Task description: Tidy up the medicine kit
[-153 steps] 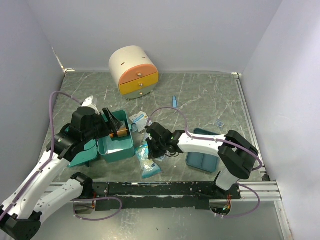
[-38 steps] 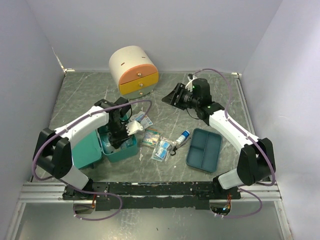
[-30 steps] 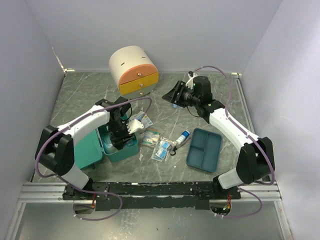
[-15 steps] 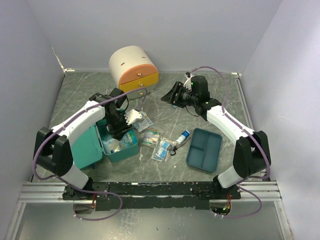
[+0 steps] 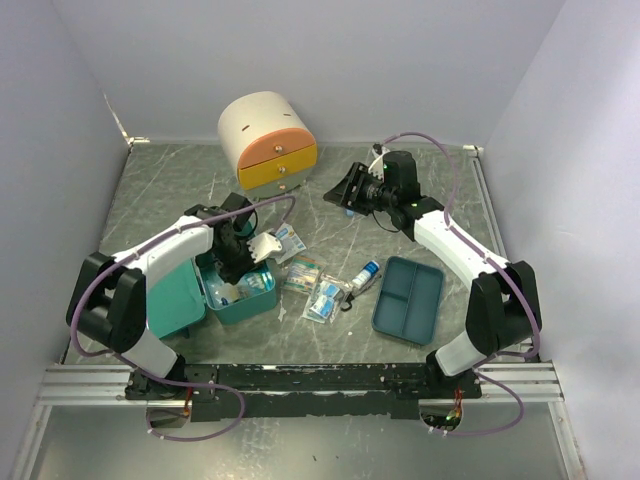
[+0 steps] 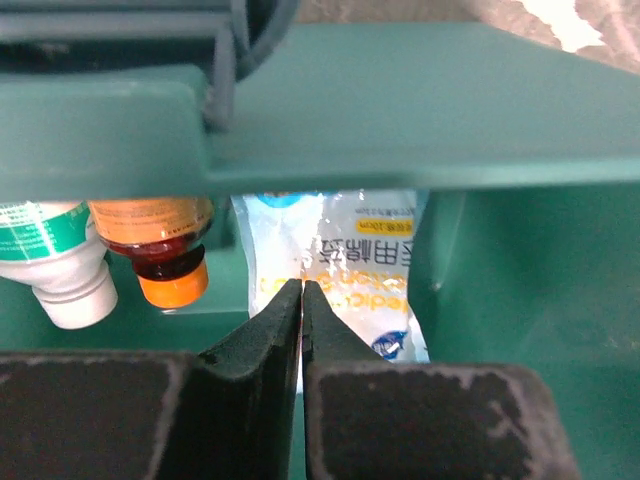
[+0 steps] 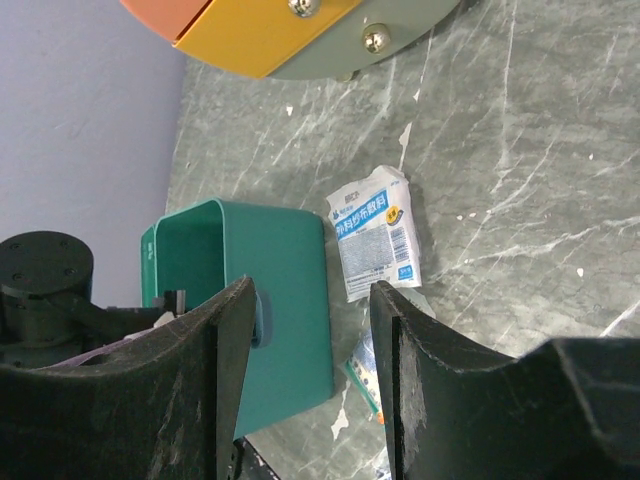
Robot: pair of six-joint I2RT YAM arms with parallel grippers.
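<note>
The medicine kit is a teal box that stands open at centre left, its lid folded out to the left. My left gripper reaches down inside the box, jaws shut with nothing between them. In the left wrist view the left gripper hovers above a white-and-blue packet lying inside the kit, beside an amber bottle with an orange cap and a white bottle. My right gripper is raised at the back, open and empty.
A cream cabinet with orange and yellow drawers stands at the back. Loose packets and a small blue-capped tube lie right of the kit. A dark-blue divided tray sits further right. The right wrist view shows the right gripper, kit and two packets.
My left gripper's jaws have closed from part open, and it has moved down into the box. The right arm has risen and moved towards the back.
</note>
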